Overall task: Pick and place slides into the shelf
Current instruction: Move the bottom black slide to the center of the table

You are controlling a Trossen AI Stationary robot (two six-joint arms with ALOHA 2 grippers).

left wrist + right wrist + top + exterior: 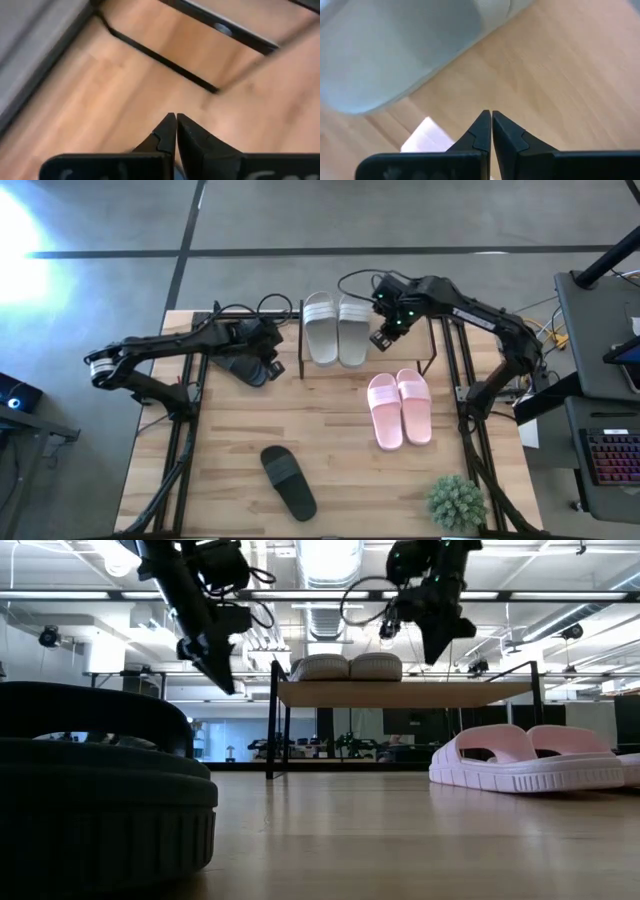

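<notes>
The shelf (408,348) stands at the table's far edge. The pale grey pair (335,330) lies side by side on the left part of its board, soles down. On the table in front of the shelf's right end lies the pink pair (400,408). One black slide (288,482) lies near the table's near edge. The other black slide (243,368) lies left of the shelf, partly under my left arm. My left gripper (272,367) is shut and hangs raised above the table (225,685) beside that slide. My right gripper (382,340) is shut and hovers over the board, right of the grey pair (395,50).
A small green plant (457,500) stands at the table's near right corner. The shelf's thin black frame (160,60) lies just ahead of my left gripper. Bare board shows on the shelf's right part, and bare tabletop (330,430) lies between the black slide and the pink pair.
</notes>
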